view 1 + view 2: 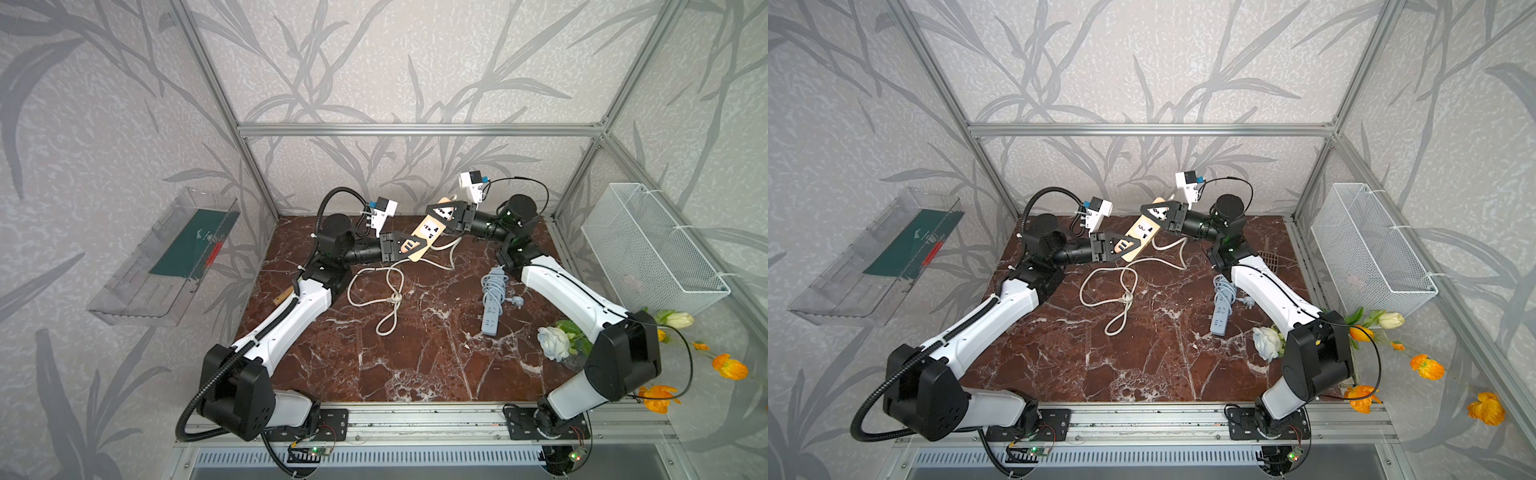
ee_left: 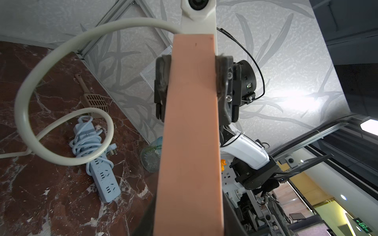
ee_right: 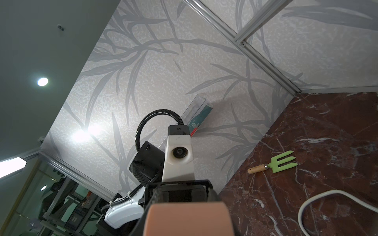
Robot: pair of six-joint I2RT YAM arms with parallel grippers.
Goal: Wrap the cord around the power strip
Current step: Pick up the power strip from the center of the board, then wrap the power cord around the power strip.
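A cream power strip (image 1: 428, 228) (image 1: 1144, 230) with a peach back (image 2: 190, 122) (image 3: 188, 218) hangs tilted above the far side of the marble table. My left gripper (image 1: 409, 246) (image 1: 1123, 247) (image 2: 188, 228) is shut on its lower end. My right gripper (image 1: 442, 212) (image 1: 1156, 212) (image 3: 187, 224) is shut on its upper end, with its fingers (image 2: 162, 81) on the socket face and the back. The cream cord (image 1: 376, 291) (image 1: 1106, 286) (image 2: 41, 81) (image 3: 306, 204) leaves the upper end, curls down and lies in loose loops on the table.
A blue power strip (image 1: 492, 307) (image 1: 1223, 307) (image 2: 98, 163) with its cord wound round it lies right of centre. A white rose (image 1: 552, 343), orange flowers, a wire basket (image 1: 648, 249), a clear bin (image 1: 166, 257), a green garden fork (image 3: 282, 161) and a brown scoop (image 1: 1271, 257) stand around.
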